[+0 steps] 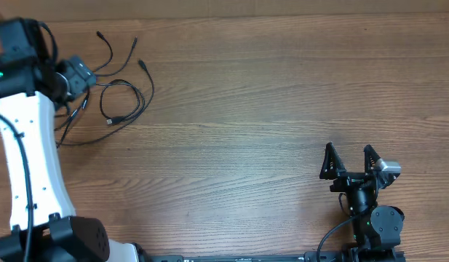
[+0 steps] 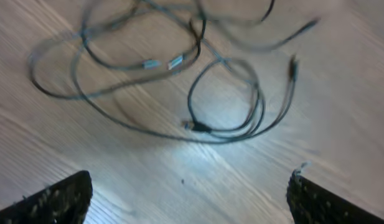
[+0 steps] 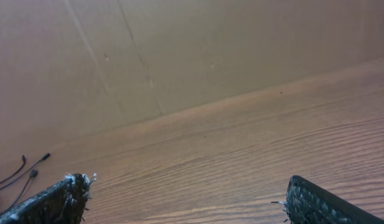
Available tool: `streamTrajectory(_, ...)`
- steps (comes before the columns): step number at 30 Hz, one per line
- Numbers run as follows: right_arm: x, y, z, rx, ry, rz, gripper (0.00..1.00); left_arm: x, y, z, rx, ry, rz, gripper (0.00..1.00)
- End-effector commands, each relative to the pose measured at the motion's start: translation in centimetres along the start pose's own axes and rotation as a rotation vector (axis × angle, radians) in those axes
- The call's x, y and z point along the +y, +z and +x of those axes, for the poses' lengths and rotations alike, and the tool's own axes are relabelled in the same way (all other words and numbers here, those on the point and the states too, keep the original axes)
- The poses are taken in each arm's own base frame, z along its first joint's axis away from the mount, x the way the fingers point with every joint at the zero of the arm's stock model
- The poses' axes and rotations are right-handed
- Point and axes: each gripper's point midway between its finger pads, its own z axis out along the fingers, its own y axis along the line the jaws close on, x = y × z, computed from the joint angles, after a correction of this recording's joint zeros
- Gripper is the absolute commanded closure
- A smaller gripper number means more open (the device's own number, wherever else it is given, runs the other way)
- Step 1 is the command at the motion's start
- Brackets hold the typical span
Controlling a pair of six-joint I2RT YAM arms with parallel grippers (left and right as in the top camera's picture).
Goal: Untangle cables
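While the left gripper [image 2: 192, 196] gapes, the cables [image 2: 199, 127] lie just ahead.

Cables [image 1: 142, 94], 10 o'clock: black, pale plug tips. Worktop [image 1: 268, 94]: mid-brown, horizontal wood grain. Left arm [image 1: 28, 167]: white shell, black joints. Right gripper [image 1: 348, 148], 4 o'clock: black, grey block alongside.

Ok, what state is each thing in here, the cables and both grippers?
cables: lying on the table in loose crossing loops, not held.
left gripper: open, empty, above the cables.
right gripper: open, empty, far from the cables.
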Motion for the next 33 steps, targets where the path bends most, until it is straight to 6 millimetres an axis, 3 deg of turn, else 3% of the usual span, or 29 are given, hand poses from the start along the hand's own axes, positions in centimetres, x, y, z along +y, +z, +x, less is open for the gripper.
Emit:
streamTrajectory(1,-0.1,0.0,0.2,-0.001,-0.004,0.002,0.00,-0.9,1.2,2.1,0.010,0.060,0.082,0.01)
streamTrajectory(8,-0.1,0.0,0.2,-0.001,-0.004,0.002,0.00,-3.6,3.9,4.2,-0.124,0.246,0.313,0.01)
streamTrajectory(13,-0.1,0.0,0.2,-0.001,-0.004,0.002,0.00,-6.3,3.6,5.9,-0.297,0.472,0.478,0.00)
streamTrajectory(18,-0.1,0.0,0.2,0.000,-0.004,0.001,0.00,-7.2,2.5,6.9,-0.476,0.527,0.541,0.00)
streamTrajectory(33,-0.1,0.0,0.2,-0.001,-0.004,0.002,0.00,-2.1,3.5,14.7,-0.734,0.489,0.573,0.00)
